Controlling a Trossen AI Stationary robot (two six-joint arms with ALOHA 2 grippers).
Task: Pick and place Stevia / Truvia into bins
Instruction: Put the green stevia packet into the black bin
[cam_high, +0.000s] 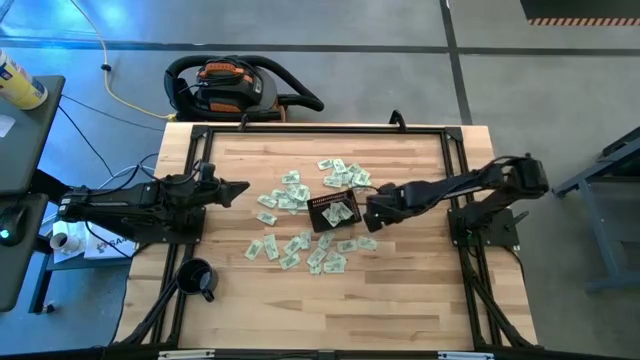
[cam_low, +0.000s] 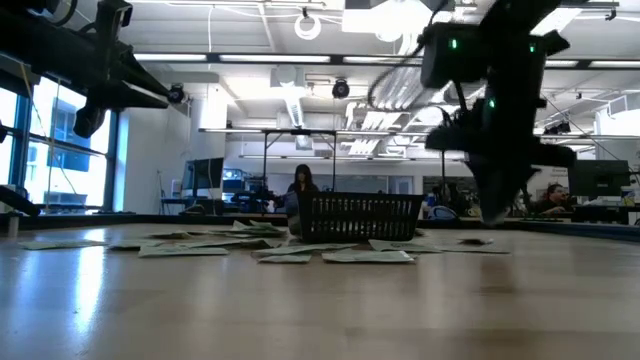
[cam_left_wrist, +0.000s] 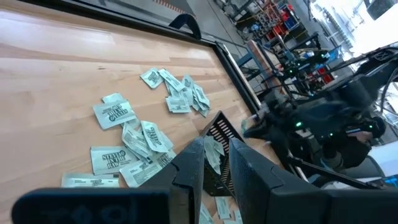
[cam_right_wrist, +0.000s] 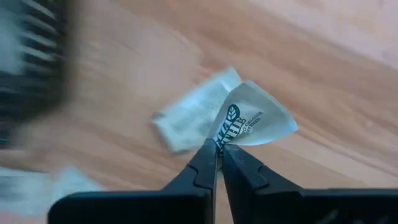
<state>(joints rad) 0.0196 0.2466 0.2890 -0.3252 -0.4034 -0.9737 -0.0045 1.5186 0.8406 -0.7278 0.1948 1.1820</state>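
Many pale green and white sachets (cam_high: 290, 192) lie flat and scattered over the middle of the wooden table, also seen in the left wrist view (cam_left_wrist: 115, 113) and low view (cam_low: 368, 256). The black mesh basket (cam_high: 322, 213) stands among them (cam_low: 360, 215), with at least one sachet inside. My right gripper (cam_high: 370, 212) is just right of the basket, low over the table (cam_low: 497, 218), shut on one sachet (cam_right_wrist: 249, 121). A second sachet (cam_right_wrist: 186, 115) lies under it. My left gripper (cam_high: 243, 188) hovers at the table's left, open, pointing at the pile (cam_left_wrist: 216, 163). My right gripper pinches one sachet between its two fingertips (cam_right_wrist: 208, 155), at the sachet's edge by the printed leaf (cam_right_wrist: 229, 127). The fingers point nearly straight down. The paper is bent and its free part stands up past the fingertips, above the sachet lying beneath.
A round black mug (cam_high: 197, 278) stands near the table's near left corner. A black metal frame (cam_high: 300, 128) runs around the table's edges. A vacuum cleaner (cam_high: 235, 85) sits on the floor beyond the far edge. A person (cam_low: 300, 188) sits far behind the table.
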